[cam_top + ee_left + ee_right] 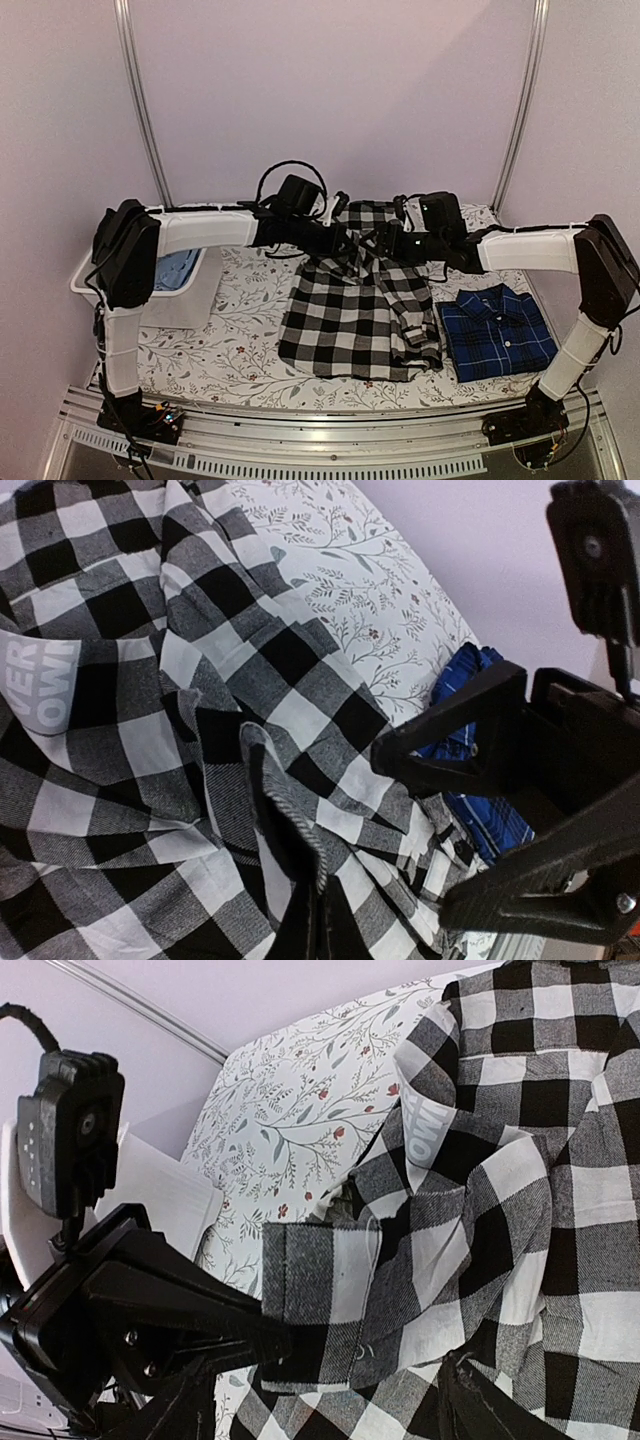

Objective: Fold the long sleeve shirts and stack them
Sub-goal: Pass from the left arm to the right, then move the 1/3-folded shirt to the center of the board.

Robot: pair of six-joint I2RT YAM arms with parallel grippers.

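Observation:
The black-and-white check shirt (pixel 355 320) lies rumpled in the middle of the table, its upper part lifted. My left gripper (pixel 350 243) is shut on a raised fold of its cloth (pixel 300 830), with the fingers (pixel 325 925) pressed together. It also shows in the right wrist view (pixel 270 1345), beside the sleeve cuff (pixel 330 1300). My right gripper (pixel 392 243) is open next to it over the shirt's top, its fingers (pixel 450 740) spread apart. The navy plaid shirt (pixel 497 330) lies folded flat at the right, and also shows in the left wrist view (pixel 480 820).
A white bin (pixel 88 272) holding light blue cloth stands at the left edge of the table. The floral tablecloth (pixel 240 330) shows between bin and check shirt. Metal frame posts (pixel 140 100) rise at the back corners. The navy shirt lies close to the check shirt's right side.

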